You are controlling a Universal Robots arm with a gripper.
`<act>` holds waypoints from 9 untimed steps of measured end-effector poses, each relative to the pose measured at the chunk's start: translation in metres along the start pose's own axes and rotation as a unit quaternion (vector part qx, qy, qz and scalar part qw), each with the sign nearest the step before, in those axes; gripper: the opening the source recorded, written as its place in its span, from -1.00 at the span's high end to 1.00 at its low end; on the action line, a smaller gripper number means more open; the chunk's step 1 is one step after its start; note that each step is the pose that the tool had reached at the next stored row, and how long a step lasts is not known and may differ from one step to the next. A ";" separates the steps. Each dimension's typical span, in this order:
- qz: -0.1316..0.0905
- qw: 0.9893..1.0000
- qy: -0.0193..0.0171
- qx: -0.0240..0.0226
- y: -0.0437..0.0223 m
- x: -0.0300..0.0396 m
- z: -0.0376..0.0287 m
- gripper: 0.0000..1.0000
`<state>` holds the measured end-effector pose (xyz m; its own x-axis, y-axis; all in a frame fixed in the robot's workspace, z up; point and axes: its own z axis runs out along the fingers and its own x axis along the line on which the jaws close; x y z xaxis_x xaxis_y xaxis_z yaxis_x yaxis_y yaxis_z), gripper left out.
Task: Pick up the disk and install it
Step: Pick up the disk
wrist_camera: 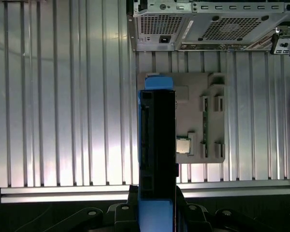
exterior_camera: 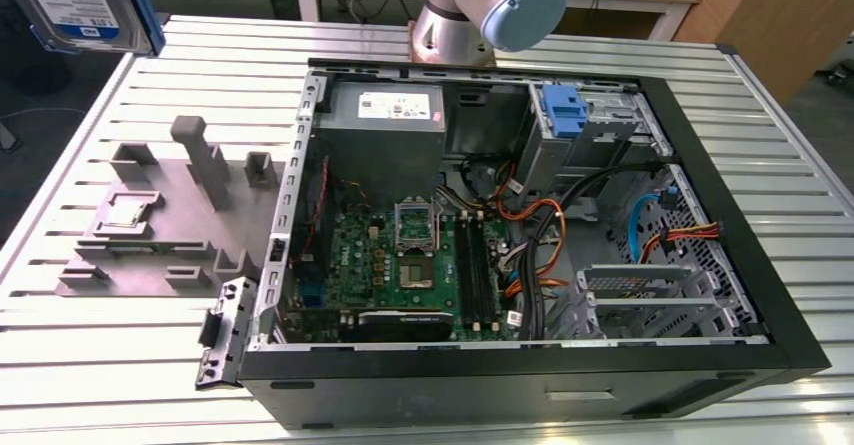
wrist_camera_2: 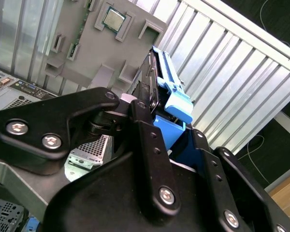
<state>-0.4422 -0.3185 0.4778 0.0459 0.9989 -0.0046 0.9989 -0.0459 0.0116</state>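
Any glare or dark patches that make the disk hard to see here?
First wrist view: glare bleaches the slatted table; the disk reads as a dark edge-on silhouette. Second wrist view: its blue rails are well lit. Exterior view: even light, mild sheen on the slats.

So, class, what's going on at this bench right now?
The robot arm's tool is shut on the disk, a hard drive with blue carrier rails, holding it in the air above the slatted table, to the exterior view's left of the open computer case. The disk is not yet installed. In the first wrist view it shows edge-on against a grey parts tray bearing a processor chip.
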 end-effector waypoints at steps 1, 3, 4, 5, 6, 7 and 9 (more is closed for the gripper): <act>0.000 1.000 0.000 0.000 0.0000 0.0000 -0.0003 0.26; 0.000 1.000 0.000 0.000 0.0000 0.0000 -0.0010 0.26; 0.000 1.000 0.000 0.000 0.0000 0.0000 -0.0014 0.26; 0.000 1.000 0.000 0.000 0.0000 0.0000 -0.0017 0.26; 0.000 1.000 0.000 0.000 0.0000 0.0000 -0.0020 0.26; 0.000 1.000 0.000 0.000 0.0000 0.0000 -0.0023 0.26; 0.000 1.000 0.000 0.000 0.0000 0.0000 -0.0029 0.26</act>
<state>-0.4422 -0.3184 0.4807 0.0459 0.9989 -0.0046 0.9989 -0.0459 0.0116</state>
